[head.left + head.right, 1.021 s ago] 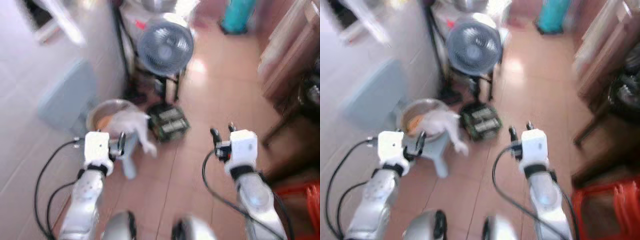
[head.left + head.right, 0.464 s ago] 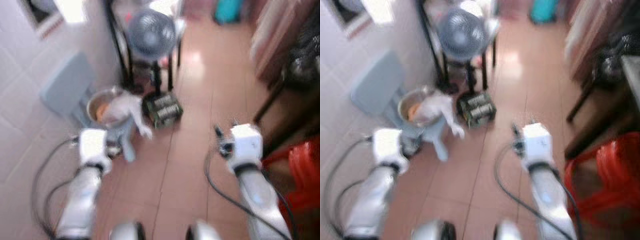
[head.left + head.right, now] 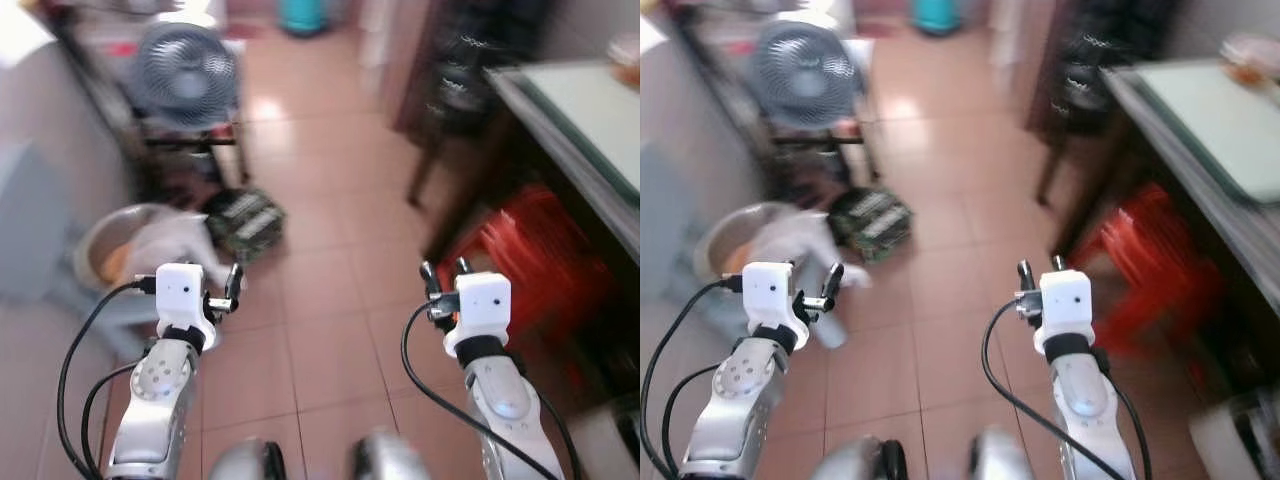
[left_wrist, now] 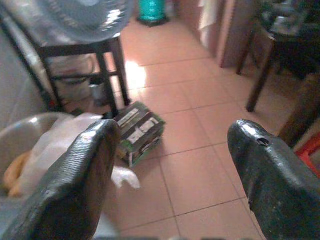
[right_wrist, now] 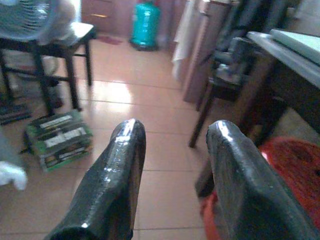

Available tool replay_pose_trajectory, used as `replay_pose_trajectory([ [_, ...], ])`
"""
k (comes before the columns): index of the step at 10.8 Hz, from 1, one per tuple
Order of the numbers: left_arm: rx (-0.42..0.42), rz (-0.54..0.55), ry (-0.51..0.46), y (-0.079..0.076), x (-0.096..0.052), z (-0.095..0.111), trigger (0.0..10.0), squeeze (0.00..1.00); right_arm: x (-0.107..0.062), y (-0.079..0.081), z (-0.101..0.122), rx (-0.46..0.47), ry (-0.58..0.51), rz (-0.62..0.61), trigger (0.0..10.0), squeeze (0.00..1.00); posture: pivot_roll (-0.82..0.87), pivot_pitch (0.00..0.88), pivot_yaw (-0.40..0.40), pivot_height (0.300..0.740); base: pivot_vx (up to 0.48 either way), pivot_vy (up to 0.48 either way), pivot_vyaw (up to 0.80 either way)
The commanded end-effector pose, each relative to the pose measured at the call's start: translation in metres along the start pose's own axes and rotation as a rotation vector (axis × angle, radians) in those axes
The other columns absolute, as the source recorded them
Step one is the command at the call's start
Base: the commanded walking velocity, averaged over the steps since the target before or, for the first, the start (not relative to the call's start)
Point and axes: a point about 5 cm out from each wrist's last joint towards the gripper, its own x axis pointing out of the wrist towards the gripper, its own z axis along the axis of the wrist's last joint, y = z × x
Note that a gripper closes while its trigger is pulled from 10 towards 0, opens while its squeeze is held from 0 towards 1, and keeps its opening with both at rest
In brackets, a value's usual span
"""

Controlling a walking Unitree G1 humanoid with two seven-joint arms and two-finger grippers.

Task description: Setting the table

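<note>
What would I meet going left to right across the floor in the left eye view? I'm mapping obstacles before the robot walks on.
Metal bowl → left claw → green box → right claw → red stool → table.

Tiled floor (image 3: pixel 330 200): red stool (image 3: pixel 525 250), green box (image 3: pixel 243 222), fan stand (image 3: pixel 190 140).

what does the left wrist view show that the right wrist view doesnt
Left wrist alone: a metal bowl with a white plastic bag over it, past the open left gripper.

Right wrist alone: the table edge, past the open right gripper.

Both: the fan on its dark stand, the green box on the tiled floor, the red stool, the teal water jug.
</note>
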Motion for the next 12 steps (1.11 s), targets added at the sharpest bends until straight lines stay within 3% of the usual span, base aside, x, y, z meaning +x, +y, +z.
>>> replay_pose_trajectory([
  [1, 0.002, -0.014, -0.002, -0.007, 0.000, -0.001, 10.0, 0.00, 0.003, -0.003, 0.000, 0.000, -0.002, -0.003, 10.0, 0.00, -0.02, 0.096, 0.013, 0.740, 0.000, 0.000, -0.61],
  [4, -0.003, 0.028, -0.043, -0.008, 0.006, 0.003, 10.0, 0.00, 0.022, 0.004, 0.007, -0.020, -0.038, 0.086, 10.0, 0.00, 0.02, 0.075, -0.060, 0.740, 0.000, 0.000, 0.00],
  [6, 0.020, 0.010, -0.028, -0.009, 0.001, -0.006, 10.0, 0.00, 0.021, -0.001, 0.002, -0.004, -0.017, 0.052, 10.0, 0.00, 0.01, 0.076, -0.018, 0.740, 0.000, 0.000, -0.23],
  [9, 0.009, -0.011, 0.014, -0.007, -0.001, -0.009, 10.0, 0.00, 0.008, 0.004, -0.006, 0.016, 0.009, 0.020, 10.0, 0.00, -0.02, 0.078, 0.024, 0.740, 0.000, 0.087, -0.80],
  [12, 0.006, -0.040, -0.001, -0.009, 0.008, -0.003, 10.0, 0.00, 0.020, -0.001, 0.005, 0.008, -0.043, 0.003, 10.0, 0.00, -0.04, 0.088, 0.055, 0.740, 0.000, 0.288, -0.80],
])
